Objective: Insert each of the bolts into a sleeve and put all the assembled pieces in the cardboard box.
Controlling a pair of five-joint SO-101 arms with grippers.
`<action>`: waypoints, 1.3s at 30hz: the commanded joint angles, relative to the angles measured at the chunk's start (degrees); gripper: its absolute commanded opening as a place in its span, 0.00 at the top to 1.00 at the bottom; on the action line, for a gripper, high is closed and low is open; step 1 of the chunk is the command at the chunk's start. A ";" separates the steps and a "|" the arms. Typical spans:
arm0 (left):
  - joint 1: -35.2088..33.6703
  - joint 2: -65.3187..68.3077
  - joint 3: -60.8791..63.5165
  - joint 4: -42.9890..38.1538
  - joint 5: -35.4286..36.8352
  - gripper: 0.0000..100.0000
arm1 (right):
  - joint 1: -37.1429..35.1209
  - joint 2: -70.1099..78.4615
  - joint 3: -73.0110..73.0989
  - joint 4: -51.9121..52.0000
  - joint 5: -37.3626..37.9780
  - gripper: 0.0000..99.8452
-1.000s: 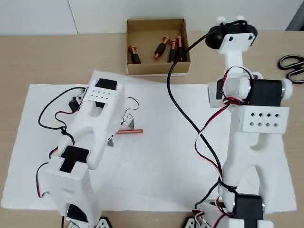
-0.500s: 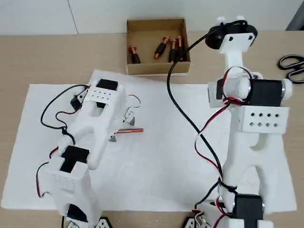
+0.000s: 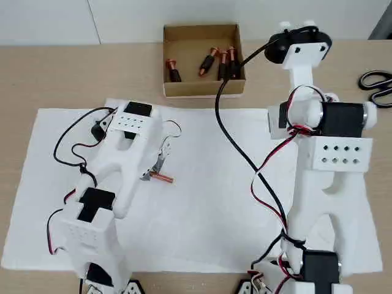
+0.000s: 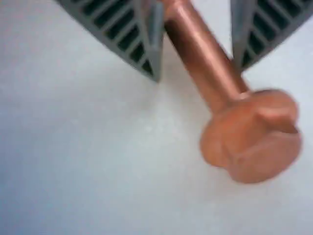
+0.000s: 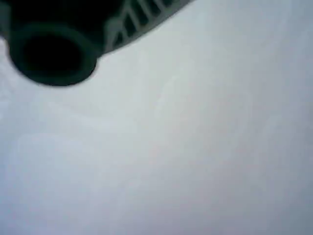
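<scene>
Mid-sheet on the white paper sheet [image 3: 202, 208], the copper-coloured flanged metal bolt [image 4: 215, 93] lies flat. The left gripper [image 4: 195, 68] has its fingers apart astride the shaft, one touching. Best bet: close squarely on the shaft, lift level, keep the tip free for sleeving. The black tubular sleeve [image 5: 49, 54] sits at the right gripper [image 5: 105, 27]; grip cannot be told. The brown cardboard box [image 3: 202, 90] holds assembled pieces [image 3: 217, 61]. A black cable [image 3: 233, 138] crosses the route. Black-handled scissors [image 3: 376, 86] lie well apart.
</scene>
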 commanded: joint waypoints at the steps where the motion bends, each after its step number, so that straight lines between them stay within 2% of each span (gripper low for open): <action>1: 0.79 -0.88 -1.27 0.62 0.00 0.92 | -0.22 -2.59 -1.67 0.04 0.62 1.00; 5: 2.90 -0.88 -6.99 6.68 -0.53 0.95 | -0.22 -2.59 -1.67 0.04 0.62 1.00; 8: 4.22 -0.88 -14.37 12.48 -4.75 0.96 | -0.22 -2.59 -1.67 0.04 0.62 1.00; 17: 1.49 -3.69 -16.22 12.66 -17.23 0.96 | 0.04 -2.59 -1.67 0.04 0.62 1.00; 20: -1.41 -5.36 -16.13 12.66 -17.23 0.96 | 0.04 -2.59 -1.67 0.04 0.62 1.00; 25: -5.27 -3.78 -16.04 12.66 -12.57 0.96 | -0.13 -2.59 -1.67 -0.04 0.62 1.00; 33: -4.31 3.87 -15.16 12.66 -6.86 0.96 | -0.13 -2.33 -1.67 -0.13 0.62 1.00; 39: -3.60 5.45 -15.16 12.66 -6.77 0.96 | -0.13 -2.24 -1.67 -0.13 0.62 1.00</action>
